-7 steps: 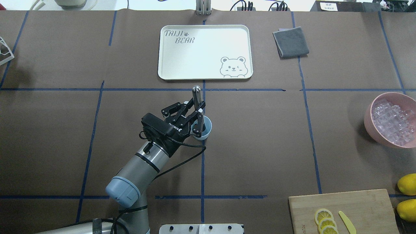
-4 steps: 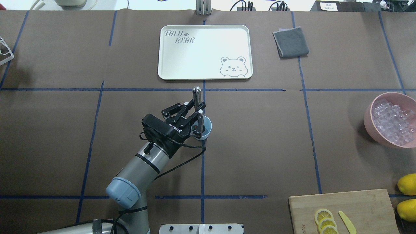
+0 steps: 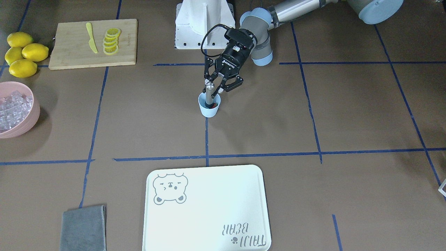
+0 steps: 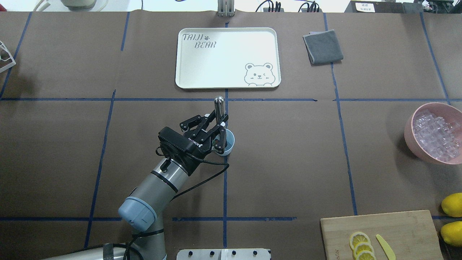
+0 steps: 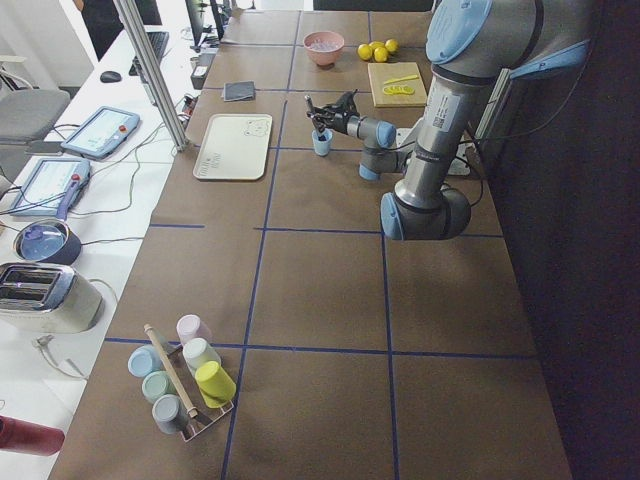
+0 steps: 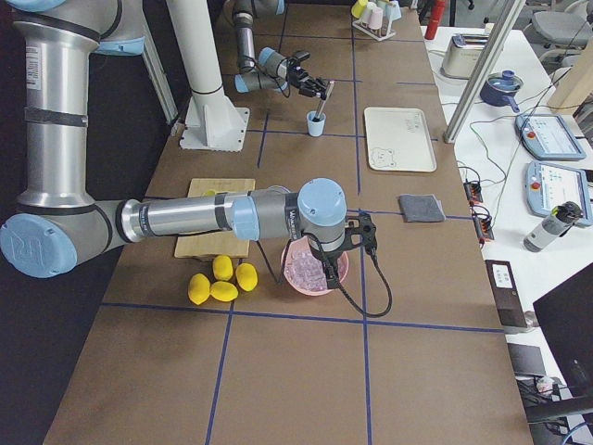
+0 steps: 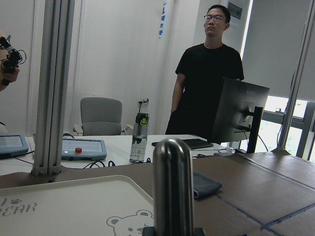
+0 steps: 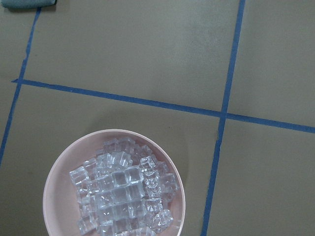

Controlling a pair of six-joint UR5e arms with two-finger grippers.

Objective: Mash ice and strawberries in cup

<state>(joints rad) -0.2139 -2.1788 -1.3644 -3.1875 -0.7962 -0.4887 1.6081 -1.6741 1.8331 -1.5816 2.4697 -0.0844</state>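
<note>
The pale blue cup point(image 3: 209, 109) stands at the table's middle, also seen in the overhead view point(image 4: 230, 143). A metal muddler point(image 3: 209, 91) stands upright in it, and my left gripper point(image 3: 213, 85) is shut on its shaft just above the rim. The left wrist view shows the muddler's rounded top point(image 7: 172, 182). A bit of red, the strawberries point(image 3: 215, 104), shows inside the cup beside the rod. The ice point(image 8: 120, 191) fills a pink bowl point(image 4: 409, 133). My right gripper point(image 6: 332, 276) hangs over that bowl; it is open.
A white bear tray point(image 4: 187, 77) lies beyond the cup, with a grey cloth point(image 4: 323, 47) to its right. A cutting board point(image 4: 404, 227) holds lemon slices point(image 4: 361, 245) and a yellow knife point(image 4: 385, 246). Whole lemons point(image 4: 453, 205) sit beside it. A person point(image 7: 206, 83) stands across the table.
</note>
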